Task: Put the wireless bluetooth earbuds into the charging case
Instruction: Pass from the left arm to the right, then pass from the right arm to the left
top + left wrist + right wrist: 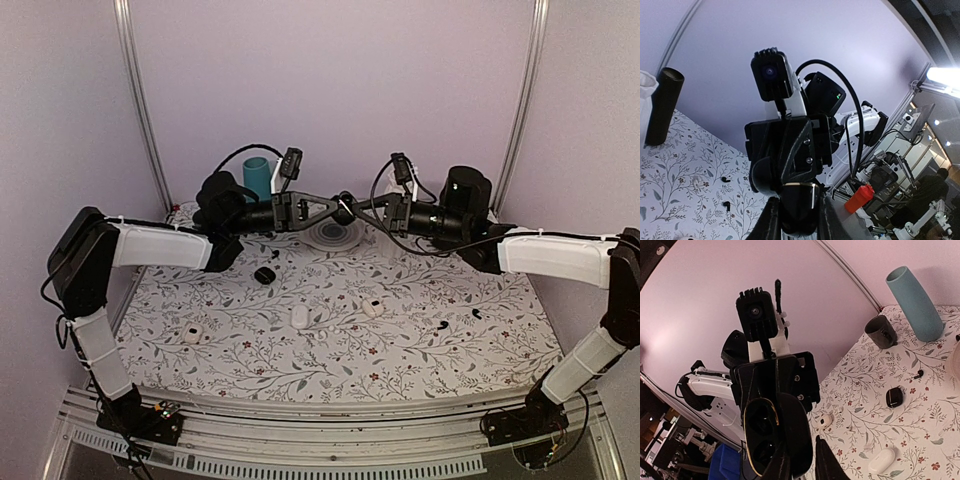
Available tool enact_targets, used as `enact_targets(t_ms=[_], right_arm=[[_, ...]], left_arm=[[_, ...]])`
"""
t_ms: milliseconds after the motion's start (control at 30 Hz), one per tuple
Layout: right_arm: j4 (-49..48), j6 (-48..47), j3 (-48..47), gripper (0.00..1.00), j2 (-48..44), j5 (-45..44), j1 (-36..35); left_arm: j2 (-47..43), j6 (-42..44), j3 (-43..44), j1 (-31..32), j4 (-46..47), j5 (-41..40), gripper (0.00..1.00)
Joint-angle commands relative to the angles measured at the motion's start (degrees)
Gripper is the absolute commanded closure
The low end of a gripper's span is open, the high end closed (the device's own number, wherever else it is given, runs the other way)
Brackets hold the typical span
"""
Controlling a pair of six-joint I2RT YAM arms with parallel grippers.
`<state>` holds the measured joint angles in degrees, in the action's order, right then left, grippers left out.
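Both grippers meet in mid-air above the back of the table and hold one black charging case (344, 209) between them. My left gripper (332, 207) is shut on it; in the left wrist view (800, 222) the case (799, 207) shows a gold rim between the fingers. My right gripper (357, 212) is shut on it too. In the right wrist view (802, 465) the case (771, 437) is open, with two dark wells. Two black earbuds (440, 326) (476, 313) lie on the cloth at the right, also in the left wrist view (725, 178).
On the flowered cloth lie a black case (264, 275), a white case (299, 316), an open white case (373, 307) and another white case (192, 333). A teal vase (257, 177), a white round dish (330, 236) and a dark cup (880, 331) stand at the back.
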<state>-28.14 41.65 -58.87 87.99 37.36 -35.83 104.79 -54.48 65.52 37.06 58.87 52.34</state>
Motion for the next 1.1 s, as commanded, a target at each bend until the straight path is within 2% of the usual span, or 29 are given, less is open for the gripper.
enact_targets(t_ms=[0,67,233,333,433,533,700,867,1067], right_arm=[[-2.0,1.1,-1.4,0.90,0.6,1.2,0.2],[-1.9,0.9,-1.4,0.94,0.1,1.0,0.2],[2.8,-3.2,-2.5,0.96,-1.2,-0.6,0.2],[7.8,-8.2,-4.0,0.97,-2.3,-1.9,0.3],[15.2,-16.2,-6.9,0.97,-3.5,-3.4,0.3],[20.6,-23.2,-9.4,0.97,-4.5,-3.8,0.4],[28.5,-30.8,-13.8,0.97,-4.5,-2.9,0.4],[30.7,-34.3,-14.8,0.97,-5.3,-1.9,0.4],[32.7,-36.2,-15.5,0.97,-5.6,-1.5,0.4]], left_arm=[[-0.5,0.5,1.1,-0.1,2.1,0.8,1.00],[-0.4,0.6,1.0,-0.1,2.0,0.6,1.00],[-1.0,1.7,0.5,-0.7,0.6,0.3,0.69],[-2.0,3.9,0.5,-1.3,-2.5,0.7,0.54],[-3.8,8.2,0.8,-2.0,-6.7,1.9,0.42],[-5.7,15.3,2.6,-2.3,-15.6,3.1,0.33],[-9.3,26.5,3.9,-2.3,-26.7,3.8,0.28],[-12.6,35.8,3.7,-2.3,-34.9,1.9,0.25],[-15.6,39.5,1.4,-2.1,-36.7,-0.4,0.17]])
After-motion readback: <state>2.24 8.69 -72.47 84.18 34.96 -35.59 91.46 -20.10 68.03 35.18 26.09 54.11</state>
